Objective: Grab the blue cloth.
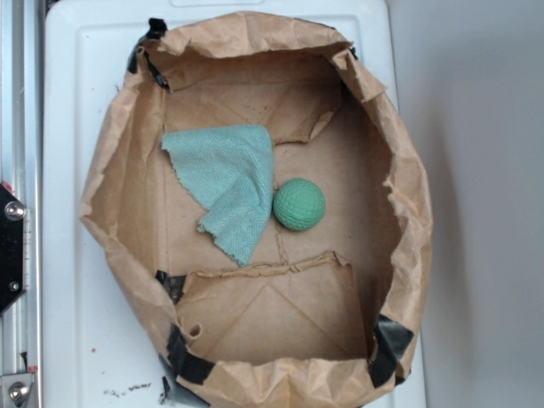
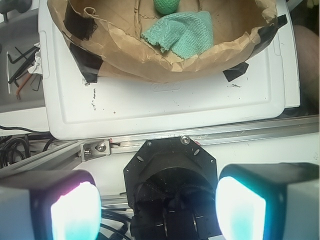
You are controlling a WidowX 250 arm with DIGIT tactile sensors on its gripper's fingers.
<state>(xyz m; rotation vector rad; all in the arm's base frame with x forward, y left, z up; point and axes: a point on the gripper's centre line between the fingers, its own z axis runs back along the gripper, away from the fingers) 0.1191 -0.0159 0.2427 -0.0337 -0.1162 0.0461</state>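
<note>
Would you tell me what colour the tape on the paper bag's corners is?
Black tape; it shows best in the exterior view.

One blue cloth (image 1: 228,183), one green ball (image 1: 299,205), one paper bin (image 1: 119,195), perhaps several hex keys (image 2: 22,60).

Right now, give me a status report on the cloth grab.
Gripper open, outside the paper bin. Blue cloth lies crumpled inside, ungrasped. Green ball touching its edge.

Cloth (image 1: 228,184) left of ball (image 1: 299,205)
</note>
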